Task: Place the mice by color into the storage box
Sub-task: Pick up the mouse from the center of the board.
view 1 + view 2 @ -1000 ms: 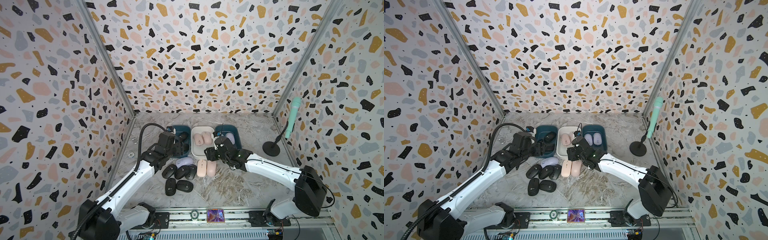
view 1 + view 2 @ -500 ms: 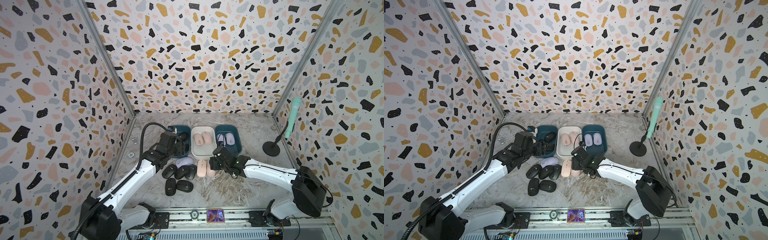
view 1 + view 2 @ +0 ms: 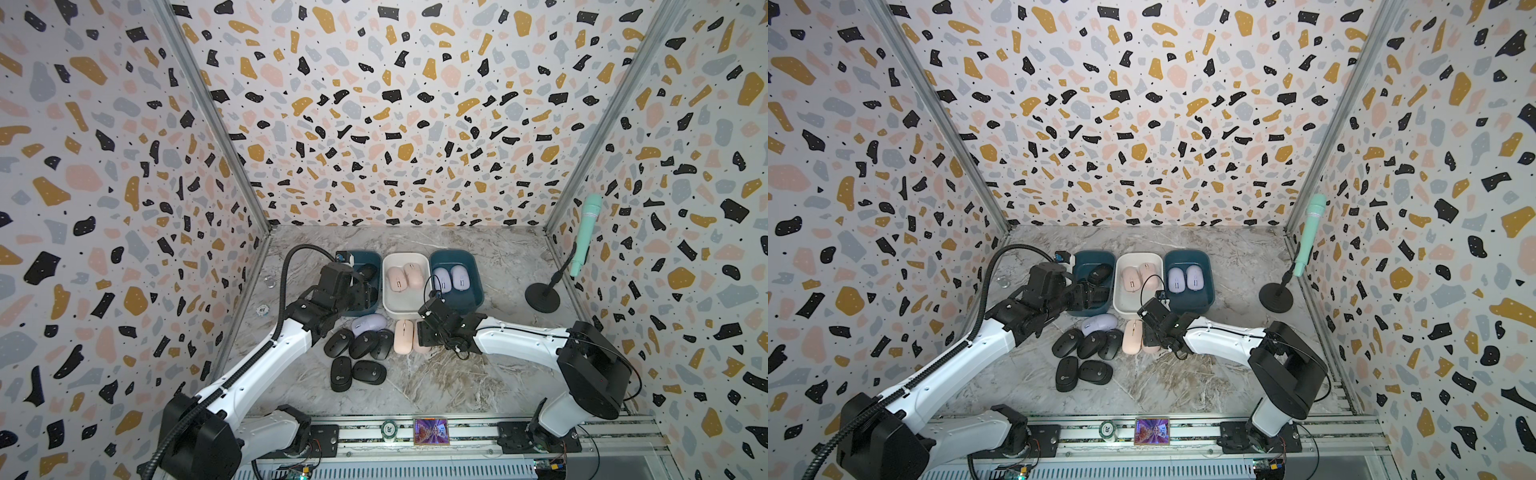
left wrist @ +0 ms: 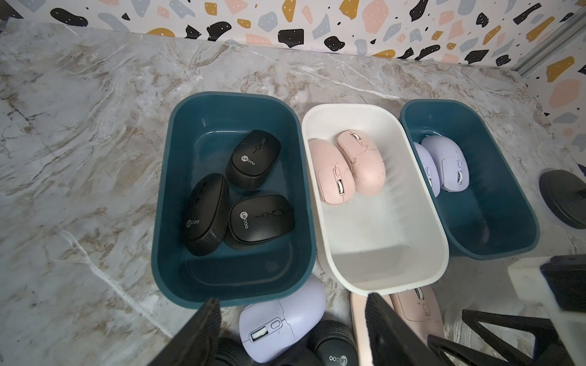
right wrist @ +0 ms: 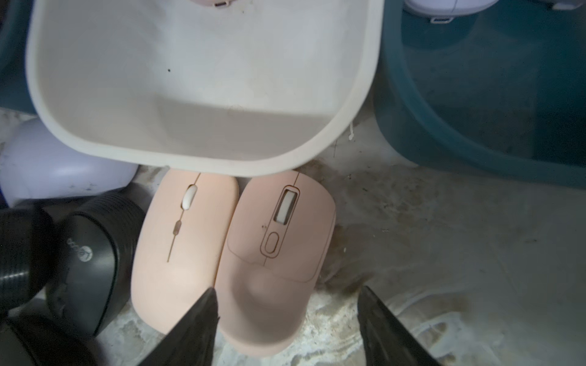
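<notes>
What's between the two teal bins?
The white bin, with two pink mice inside. It shows in both top views and the left wrist view.

The enclosure walls carry a terrazzo pattern: black, mustard, pink and grey-blue flecks on white. The marble-patterned tabletop is grey-white with brown veins. Matte black oval mice lie in a deep teal plastic bin, pale pink mice in a cream-white plastic bin, lavender mice in a second teal bin. On the tabletop are more black mice, one lavender mouse and two peach-pink mice. A mint-green microphone has a black round stand.
</notes>
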Controlling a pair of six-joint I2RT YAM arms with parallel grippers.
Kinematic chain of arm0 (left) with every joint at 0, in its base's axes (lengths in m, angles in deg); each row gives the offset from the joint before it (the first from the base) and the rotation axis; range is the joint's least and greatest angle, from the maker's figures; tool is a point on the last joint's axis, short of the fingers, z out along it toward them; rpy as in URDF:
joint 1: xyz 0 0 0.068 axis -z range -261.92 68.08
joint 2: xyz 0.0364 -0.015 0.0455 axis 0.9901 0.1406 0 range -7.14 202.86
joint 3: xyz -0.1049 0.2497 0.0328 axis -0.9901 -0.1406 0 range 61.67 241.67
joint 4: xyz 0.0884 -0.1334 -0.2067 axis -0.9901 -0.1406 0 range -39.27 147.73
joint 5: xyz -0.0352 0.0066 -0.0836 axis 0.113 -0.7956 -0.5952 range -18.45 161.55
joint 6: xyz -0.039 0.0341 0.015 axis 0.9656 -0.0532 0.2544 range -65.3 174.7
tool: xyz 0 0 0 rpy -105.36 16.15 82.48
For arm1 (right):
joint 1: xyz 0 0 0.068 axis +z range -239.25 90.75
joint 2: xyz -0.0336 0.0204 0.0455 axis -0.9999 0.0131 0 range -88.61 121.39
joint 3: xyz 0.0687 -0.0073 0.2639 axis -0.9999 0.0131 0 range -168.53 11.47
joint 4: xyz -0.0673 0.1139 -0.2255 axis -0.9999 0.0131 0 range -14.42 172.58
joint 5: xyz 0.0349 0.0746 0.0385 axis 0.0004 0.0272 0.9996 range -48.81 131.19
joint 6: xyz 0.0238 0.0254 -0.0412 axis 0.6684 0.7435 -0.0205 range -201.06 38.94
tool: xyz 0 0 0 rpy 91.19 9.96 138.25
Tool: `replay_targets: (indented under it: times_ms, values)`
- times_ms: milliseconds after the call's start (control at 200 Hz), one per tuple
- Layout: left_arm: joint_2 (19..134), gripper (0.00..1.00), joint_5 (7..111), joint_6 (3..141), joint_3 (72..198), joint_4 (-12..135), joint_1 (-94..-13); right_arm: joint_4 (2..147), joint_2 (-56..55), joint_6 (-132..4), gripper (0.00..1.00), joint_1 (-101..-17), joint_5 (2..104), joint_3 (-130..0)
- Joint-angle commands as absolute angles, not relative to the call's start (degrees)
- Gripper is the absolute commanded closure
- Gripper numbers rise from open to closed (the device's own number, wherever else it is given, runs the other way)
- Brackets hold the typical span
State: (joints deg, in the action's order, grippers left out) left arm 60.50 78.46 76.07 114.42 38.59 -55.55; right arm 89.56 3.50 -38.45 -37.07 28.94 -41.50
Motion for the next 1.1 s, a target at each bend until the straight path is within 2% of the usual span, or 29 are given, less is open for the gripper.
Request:
replay_targets:
  times_ms: [0, 1096]
  values:
    - [60.36, 0.28, 78.66, 75.28, 113.78, 40.14, -55.55, 90.08, 3.82, -38.06, 0.30, -36.56, 28.88, -43.07]
    - [60.34, 0.28, 79.62, 74.98, 113.76, 39.67, -55.55, 91.88, 11.47, -39.05, 0.31, -35.86, 27.30, -46.20]
